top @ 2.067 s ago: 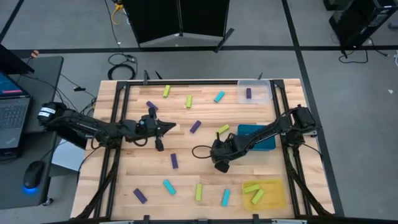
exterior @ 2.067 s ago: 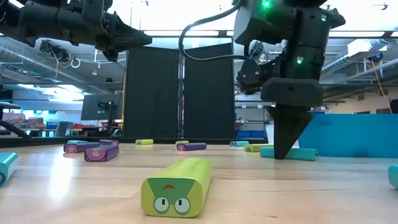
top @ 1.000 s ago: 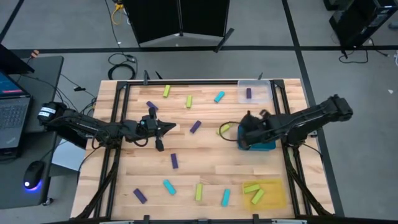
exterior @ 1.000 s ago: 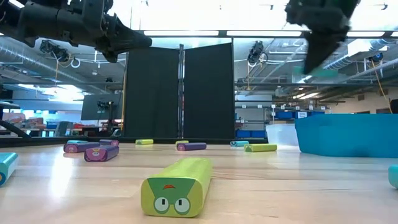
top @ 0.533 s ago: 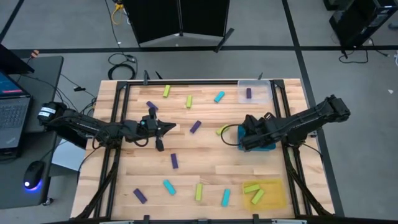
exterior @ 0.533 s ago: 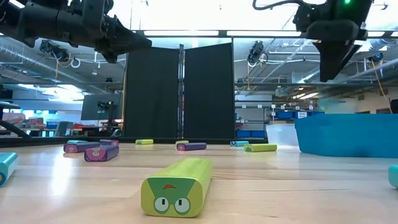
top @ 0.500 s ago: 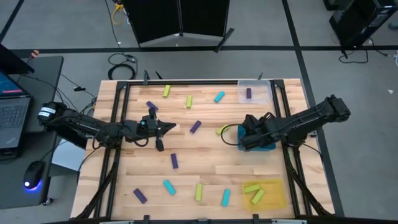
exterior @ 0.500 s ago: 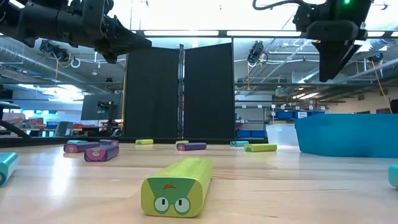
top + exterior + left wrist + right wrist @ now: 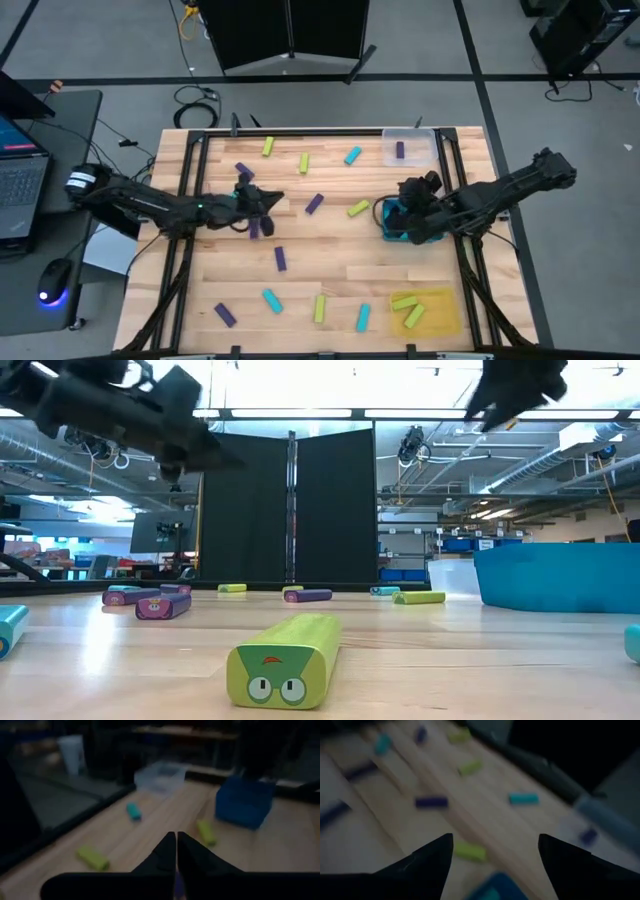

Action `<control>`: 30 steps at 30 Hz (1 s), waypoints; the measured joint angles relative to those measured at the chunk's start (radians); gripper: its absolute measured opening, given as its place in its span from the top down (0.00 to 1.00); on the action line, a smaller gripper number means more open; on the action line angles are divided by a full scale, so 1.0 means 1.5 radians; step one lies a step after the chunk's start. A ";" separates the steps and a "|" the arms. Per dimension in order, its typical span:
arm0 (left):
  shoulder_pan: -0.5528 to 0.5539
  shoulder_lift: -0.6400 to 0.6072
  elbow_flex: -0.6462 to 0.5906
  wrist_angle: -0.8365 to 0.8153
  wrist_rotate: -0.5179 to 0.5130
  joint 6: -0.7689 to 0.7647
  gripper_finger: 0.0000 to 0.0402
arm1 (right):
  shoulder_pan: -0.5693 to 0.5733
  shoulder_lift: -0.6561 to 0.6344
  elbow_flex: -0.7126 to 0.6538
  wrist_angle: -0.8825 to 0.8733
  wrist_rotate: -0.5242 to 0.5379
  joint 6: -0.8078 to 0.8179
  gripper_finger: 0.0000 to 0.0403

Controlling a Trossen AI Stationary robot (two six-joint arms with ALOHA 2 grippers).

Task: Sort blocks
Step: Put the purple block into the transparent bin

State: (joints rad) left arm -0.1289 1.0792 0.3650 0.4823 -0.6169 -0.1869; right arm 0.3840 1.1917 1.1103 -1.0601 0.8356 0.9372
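Many blocks [image 9: 281,259] scattered, long axes variously angled

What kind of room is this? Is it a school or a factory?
Probably a robotics lab or workshop, not a school. Two dark robot arms work at a wooden table, a laptop sits beside it, and exposed ceiling pipes and shelves fill the big open room behind.

Purple blocks [image 9: 281,259]: six; cyan [image 9: 352,156]: five; yellow-green [image 9: 357,209]: six; trays [image 9: 433,312]: three.
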 joint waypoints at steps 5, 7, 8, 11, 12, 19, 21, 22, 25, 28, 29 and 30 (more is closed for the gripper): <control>0.026 0.115 0.091 -0.116 0.021 -0.057 0.77 | 0.002 -0.029 0.000 0.102 0.046 -0.118 0.28; 0.034 0.163 0.128 -0.139 0.031 -0.062 0.70 | 0.002 -0.034 0.000 0.137 0.063 -0.166 0.29; 0.039 0.186 0.149 -0.149 0.046 -0.068 0.66 | 0.002 -0.035 0.000 0.156 0.074 -0.188 0.29; 0.072 0.246 0.216 -0.195 0.091 -0.108 0.58 | 0.002 -0.036 0.000 0.220 0.112 -0.251 0.29; 0.086 0.266 0.240 -0.218 0.107 -0.122 0.56 | 0.003 -0.034 0.000 0.242 0.123 -0.273 0.29; 0.164 0.392 0.361 -0.344 0.193 -0.141 0.48 | 0.005 -0.014 0.000 0.342 0.141 -0.384 0.29; 0.175 0.415 0.372 -0.354 0.217 -0.140 0.46 | 0.005 -0.012 0.000 0.340 0.136 -0.384 0.29; 0.178 0.427 0.377 -0.356 0.232 -0.140 0.45 | 0.005 -0.008 0.000 0.338 0.131 -0.381 0.29; 0.186 0.450 0.388 -0.353 0.281 -0.139 0.43 | 0.005 0.001 0.000 0.337 0.125 -0.380 0.29; 0.187 0.466 0.395 -0.350 0.300 -0.138 0.40 | 0.005 0.006 0.000 0.337 0.123 -0.380 0.29; 0.186 0.469 0.395 -0.354 0.301 -0.137 0.39 | 0.005 0.006 0.001 0.338 0.124 -0.381 0.29; 0.186 0.473 0.395 -0.348 0.301 -0.137 0.38 | 0.005 0.007 0.000 0.335 0.123 -0.383 0.29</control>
State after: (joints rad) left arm 0.1505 1.7887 0.9569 -0.0402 -0.1656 -0.3931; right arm 0.3908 1.2027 1.1108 -0.5578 1.0208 0.3634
